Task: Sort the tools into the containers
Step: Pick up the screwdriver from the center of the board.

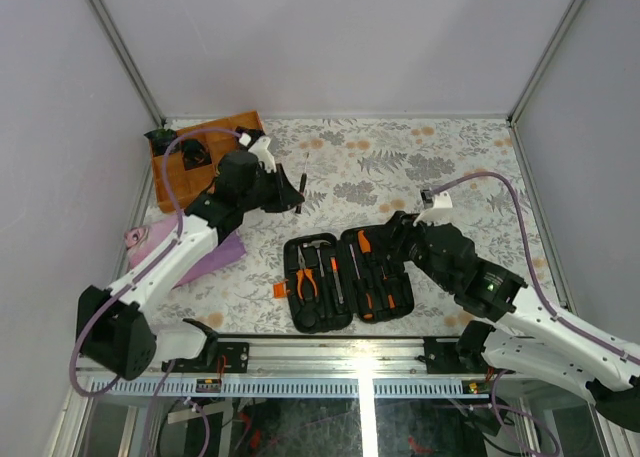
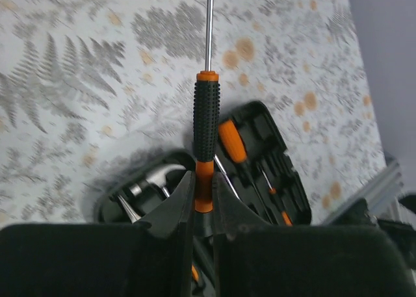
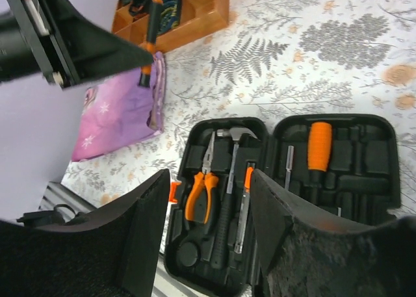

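1. Now, your left gripper (image 2: 203, 203) is clenched on a black-and-orange screwdriver (image 2: 206, 121). It pinches the butt end of the handle, and the steel shaft points straight away from the fingers.
2. Seen from overhead, that screwdriver is just beyond the far edge of the open black tool case (image 1: 312, 319), on its left-half side.
3. Your right gripper (image 3: 209, 177) is released, its jaws apart with nothing between them, and it hovers at the case's right half.
4. In the case's left half, the orange-handled pliers (image 3: 201, 193) and the hammer (image 3: 229, 180) lie side by side. The right half holds a fat orange-handled driver (image 3: 319, 147).
5. A wooden divided tray (image 1: 165, 182) stands well beyond the case's far-left corner, and a purple cloth (image 3: 117, 115) lies left of the case.
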